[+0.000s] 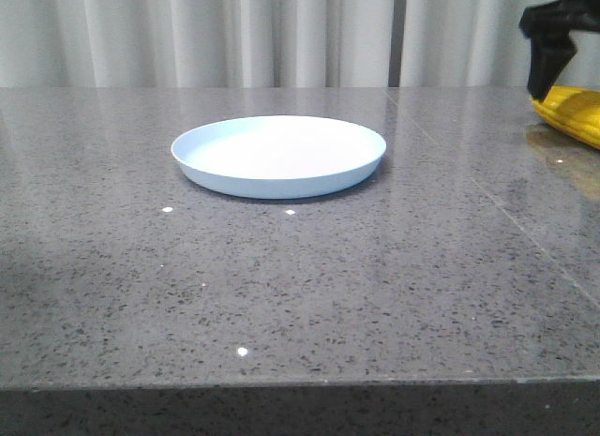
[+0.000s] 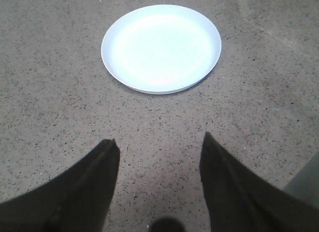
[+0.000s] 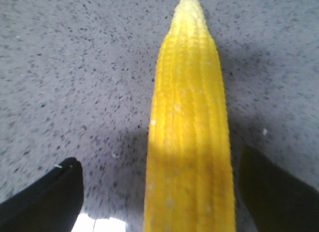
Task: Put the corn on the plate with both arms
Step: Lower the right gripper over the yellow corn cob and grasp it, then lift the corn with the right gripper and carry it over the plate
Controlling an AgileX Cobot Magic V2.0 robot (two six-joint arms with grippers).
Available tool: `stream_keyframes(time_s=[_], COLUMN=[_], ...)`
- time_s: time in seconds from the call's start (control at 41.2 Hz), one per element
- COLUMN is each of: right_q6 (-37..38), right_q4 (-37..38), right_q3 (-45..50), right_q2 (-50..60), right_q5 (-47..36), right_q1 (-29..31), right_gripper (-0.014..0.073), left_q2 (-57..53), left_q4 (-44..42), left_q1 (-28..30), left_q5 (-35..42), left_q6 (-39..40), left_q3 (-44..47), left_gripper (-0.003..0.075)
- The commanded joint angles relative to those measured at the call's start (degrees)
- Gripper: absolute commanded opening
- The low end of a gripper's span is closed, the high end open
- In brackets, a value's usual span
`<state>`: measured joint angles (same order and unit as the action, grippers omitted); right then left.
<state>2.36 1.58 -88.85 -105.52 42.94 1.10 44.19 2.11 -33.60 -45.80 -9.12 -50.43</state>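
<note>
The pale blue-white plate sits empty on the grey table, left of centre at the back; it also shows in the left wrist view. The yellow corn lies on the table at the far right edge. In the right wrist view the corn runs lengthwise between the fingers, tapered tip pointing away. My right gripper is open and hovers well above the corn, which shows nearer one finger in the wrist view. My left gripper is open and empty, short of the plate.
The grey speckled stone table has its front edge close to the camera. White curtains hang behind the table. A seam runs across the tabletop to the right of the plate.
</note>
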Motion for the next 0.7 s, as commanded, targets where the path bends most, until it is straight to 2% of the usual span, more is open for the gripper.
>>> stream_keyframes(time_s=[0.0, 0.073, 0.146, 0.243, 0.315, 0.509, 0.679], right_q6=[-0.6, -0.6, -0.6, -0.6, -0.6, -0.6, -0.6], right_q4=[0.8, 0.8, 1.0, 1.0, 1.0, 1.0, -1.1], right_q3=[-3.4, -3.5, -3.5, -3.5, -3.5, -3.5, -3.5], right_q2=[0.3, -0.9, -1.2, -1.2, -1.2, 1.0, 7.7], right_q5=[-2.5, -2.5, -2.2, -2.0, -2.0, -0.7, 1.5], right_q1=[0.6, 0.6, 0.6, 0.6, 0.6, 0.6, -1.0], right_gripper=[0.0645, 0.0633, 0.0556, 0.0312, 0.0203, 0.0221, 0.0227], left_q2=[-0.2, -0.2, -0.2, -0.2, -0.2, -0.2, -0.2], left_q4=[0.2, 0.2, 0.2, 0.2, 0.2, 0.2, 0.2], left_q1=[-0.4, -0.4, -0.4, -0.4, -0.4, -0.4, -0.4], left_q5=[4.4, 4.4, 4.4, 4.4, 4.4, 4.4, 4.4], left_q6=[0.5, 0.5, 0.5, 0.5, 0.5, 0.5, 0.5], left_q3=[-1.5, -1.5, -1.5, -1.5, -1.5, -1.5, -1.5], left_gripper=[0.0367, 0.0367, 0.0367, 0.0367, 0.0367, 0.0367, 0.0367])
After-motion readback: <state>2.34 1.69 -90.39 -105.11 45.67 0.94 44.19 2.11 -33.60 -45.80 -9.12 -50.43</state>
